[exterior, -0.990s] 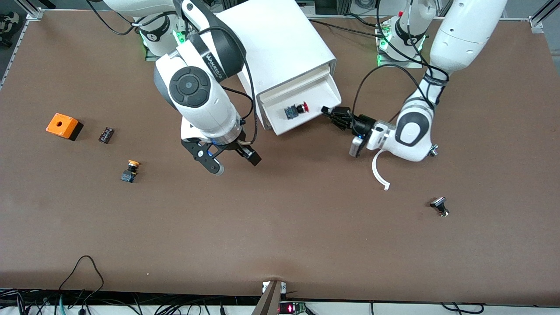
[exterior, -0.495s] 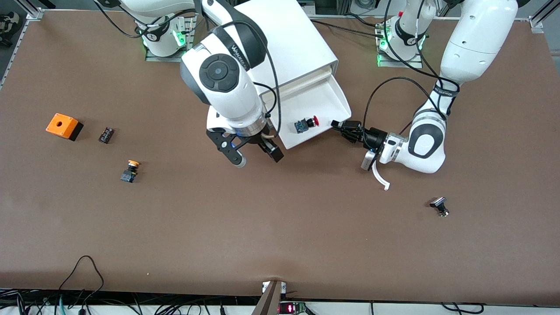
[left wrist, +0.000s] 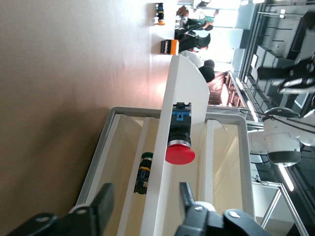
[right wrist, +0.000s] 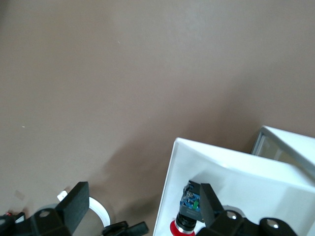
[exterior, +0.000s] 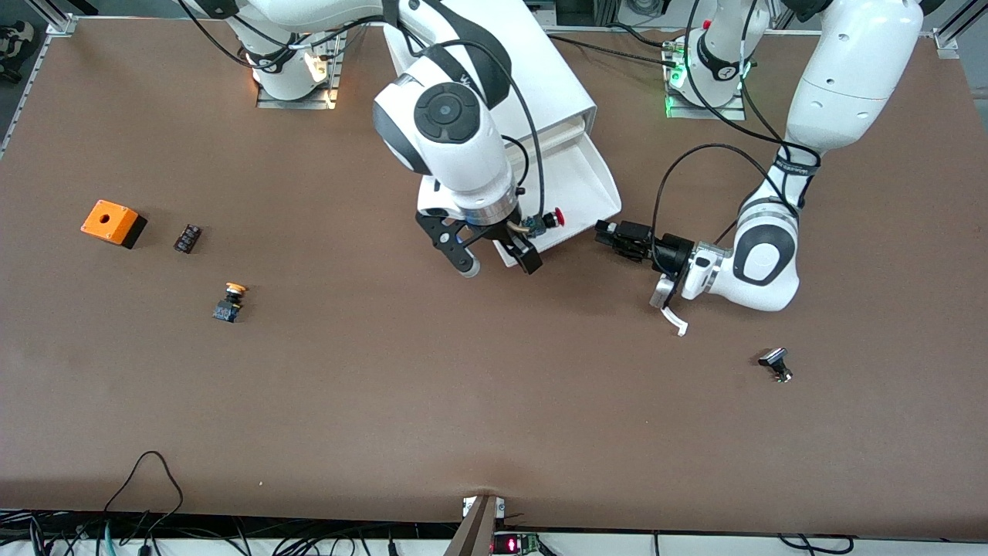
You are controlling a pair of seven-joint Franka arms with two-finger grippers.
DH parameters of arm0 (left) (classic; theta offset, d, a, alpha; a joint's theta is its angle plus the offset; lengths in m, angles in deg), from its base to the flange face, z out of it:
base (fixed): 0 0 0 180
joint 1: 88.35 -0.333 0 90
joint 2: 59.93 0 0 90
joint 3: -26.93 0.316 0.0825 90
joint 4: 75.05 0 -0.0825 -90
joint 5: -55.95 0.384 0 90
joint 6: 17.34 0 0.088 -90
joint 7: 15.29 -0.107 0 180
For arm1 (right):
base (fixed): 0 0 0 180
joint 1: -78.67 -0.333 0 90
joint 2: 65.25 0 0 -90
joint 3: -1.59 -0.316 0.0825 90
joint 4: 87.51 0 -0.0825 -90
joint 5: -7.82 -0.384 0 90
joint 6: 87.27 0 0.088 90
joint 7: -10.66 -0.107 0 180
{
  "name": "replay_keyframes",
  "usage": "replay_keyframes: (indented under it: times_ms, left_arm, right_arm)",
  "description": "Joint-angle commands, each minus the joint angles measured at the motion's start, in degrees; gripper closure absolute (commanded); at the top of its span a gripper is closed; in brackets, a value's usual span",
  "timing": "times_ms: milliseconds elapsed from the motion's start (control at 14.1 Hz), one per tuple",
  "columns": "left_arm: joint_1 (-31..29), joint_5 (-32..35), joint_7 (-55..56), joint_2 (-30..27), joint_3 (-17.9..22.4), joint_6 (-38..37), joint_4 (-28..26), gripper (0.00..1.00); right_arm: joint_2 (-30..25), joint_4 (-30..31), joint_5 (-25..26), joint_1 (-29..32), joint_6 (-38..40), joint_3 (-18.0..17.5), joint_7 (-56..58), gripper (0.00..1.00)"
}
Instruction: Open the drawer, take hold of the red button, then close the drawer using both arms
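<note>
The white cabinet (exterior: 540,69) has one drawer (exterior: 594,181) pulled out. The red-capped button (exterior: 554,219) lies in the drawer by its front wall, on its side. My right gripper (exterior: 499,262) is open and hangs over the drawer's front corner. In the right wrist view (right wrist: 142,202) the button (right wrist: 189,214) sits right beside one finger (right wrist: 209,196). My left gripper (exterior: 610,232) is open, low beside the drawer's corner toward the left arm's end. In the left wrist view (left wrist: 143,199) the drawer's wall (left wrist: 170,147) runs between the open fingers, with the button (left wrist: 180,147) past it.
An orange box (exterior: 113,222), a small black part (exterior: 187,238) and a yellow-orange-capped button (exterior: 229,301) lie toward the right arm's end. A white curved strip (exterior: 675,320) and a black-silver part (exterior: 776,364) lie near the left arm. Another dark button (left wrist: 144,172) lies in a lower drawer.
The drawer has slid farther out with my left gripper at its corner. My right arm has swung from the bare table across to the drawer's front, next to the button.
</note>
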Motion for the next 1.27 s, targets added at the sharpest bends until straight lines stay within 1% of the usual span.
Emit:
replay_keyframes:
  times_ms: [0, 141, 283, 354, 495, 566, 778, 919, 1061, 1202]
  left_arm:
    - [-1.45, 6.84, 11.75, -1.68, -0.36, -0.47, 6.61, 0.01]
    - [-1.45, 9.57, 23.35, -1.68, -0.19, -2.04, 12.32, 0.01]
    - [-1.45, 14.49, 31.89, -1.86, -0.27, -2.22, 16.73, 0.01]
    - [-0.84, 17.38, 36.63, -1.95, -0.19, -2.14, 19.71, 0.01]
    - [-0.48, 26.33, 42.54, -2.3, -1.15, -1.96, 23.15, 0.0]
    - [-0.14, 30.99, 45.44, -3.08, -1.5, -1.96, 24.12, 0.01]
    - [2.15, 40.76, 50.64, -5.02, -1.68, -2.05, 25.01, 0.01]
    - [3.2, 47.7, 53.71, -5.11, -1.77, -2.05, 26.93, 0.01]
    - [4.87, 53.16, 59.76, -5.63, -1.77, -2.14, 27.56, 0.01]
    - [6.71, 54.76, 65.39, -5.73, -1.68, -2.05, 27.56, 0.01]
  right_arm:
    - [2.4, -2.26, 0.35, -1.41, 0.0, 0.2, -3.8, 0.01]
    - [3.62, -1.99, 0.35, -2.29, 0.52, 0.11, -4.25, 0.01]
    - [4.77, -1.99, 0.35, -3.17, 0.79, 0.11, -5.82, 0.0]
    - [5.03, -1.38, 0.18, -3.35, 0.79, 0.11, -6.7, 0.01]
    - [5.56, -0.85, -1.05, -4.13, 0.79, 0.11, -7.94, 0.01]
    - [5.74, -0.67, -1.67, -4.14, 0.79, 0.11, -8.12, 0.01]
    - [6.18, 0.03, -1.93, -4.23, 0.7, 0.11, -9.26, 0.01]
    - [6.27, 0.38, -2.98, -4.66, 0.79, 0.03, -10.22, 0.01]
    - [6.27, 2.4, -2.9, -5.8, 0.18, 0.03, -10.58, 0.01]
    - [6.7, 2.58, -2.99, -6.07, 0.26, 0.11, -10.4, 0.01]
